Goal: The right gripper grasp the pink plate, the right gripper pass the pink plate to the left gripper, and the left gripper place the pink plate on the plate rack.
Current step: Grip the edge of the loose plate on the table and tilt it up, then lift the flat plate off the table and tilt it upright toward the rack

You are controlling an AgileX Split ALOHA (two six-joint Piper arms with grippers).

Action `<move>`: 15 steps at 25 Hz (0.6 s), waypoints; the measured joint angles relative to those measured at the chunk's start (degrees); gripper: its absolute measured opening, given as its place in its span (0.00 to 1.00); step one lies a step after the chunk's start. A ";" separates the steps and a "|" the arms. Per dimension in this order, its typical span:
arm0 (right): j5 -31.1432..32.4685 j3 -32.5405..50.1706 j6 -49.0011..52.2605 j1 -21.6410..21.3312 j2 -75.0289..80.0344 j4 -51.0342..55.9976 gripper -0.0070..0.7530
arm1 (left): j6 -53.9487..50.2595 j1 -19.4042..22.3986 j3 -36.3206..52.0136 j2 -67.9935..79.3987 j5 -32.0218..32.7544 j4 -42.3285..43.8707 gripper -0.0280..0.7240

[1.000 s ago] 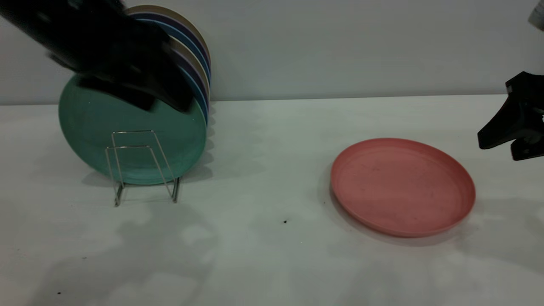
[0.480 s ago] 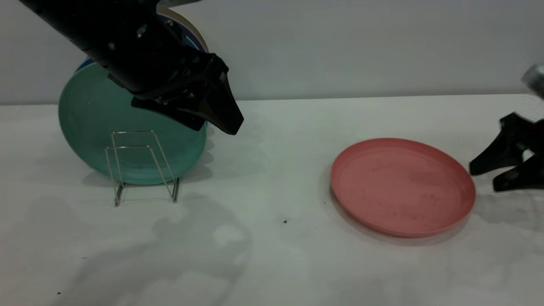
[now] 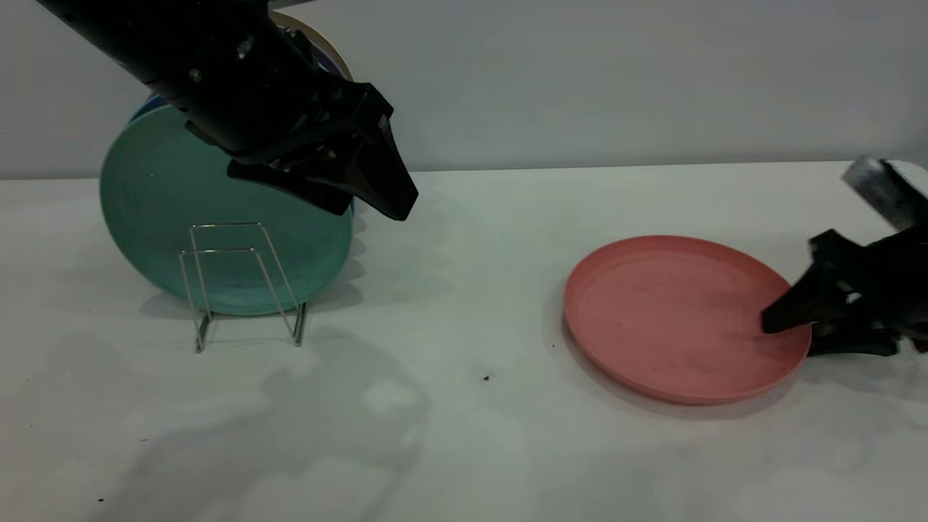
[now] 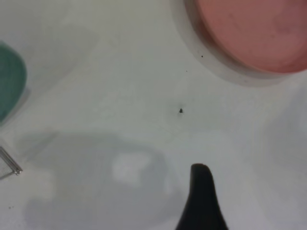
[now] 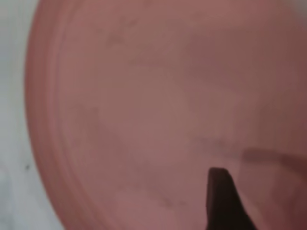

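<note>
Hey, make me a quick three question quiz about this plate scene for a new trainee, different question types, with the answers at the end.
1. True or false: the pink plate lies flat on the table.
2. Which gripper is at the pink plate's rim? A) left gripper B) right gripper
3. Fill in: the green plate stands upright in the plate ____.

Key: 1 true. 2 B; one finger is over the plate's inside, the other outside the rim. 3 rack.

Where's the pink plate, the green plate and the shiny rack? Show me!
pink plate [image 3: 674, 312], exterior view, on its flat inside.
green plate [image 3: 156, 210], exterior view, on its front face.
plate rack [image 3: 225, 250], exterior view, on its front wire loop.
</note>
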 joint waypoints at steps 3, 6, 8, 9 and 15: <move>-0.65 -0.04 -0.81 2.15 0.26 0.26 0.38 | 0.00 0.00 0.00 0.00 -0.08 -0.06 0.82; -0.23 -0.04 -1.57 3.24 0.50 0.01 0.10 | -0.12 0.00 0.00 0.00 -0.15 -0.09 0.82; 2.61 -0.04 -3.26 3.61 0.55 -0.20 0.04 | -0.22 0.00 0.00 0.09 -0.61 -0.37 0.82; 3.85 -0.04 -4.18 4.12 0.48 -0.32 0.04 | -0.29 0.00 0.00 0.39 -1.06 -0.88 0.82; 8.76 -0.04 -8.17 9.28 -2.33 0.17 0.03 | -0.41 0.00 0.00 3.01 -1.62 -5.60 0.82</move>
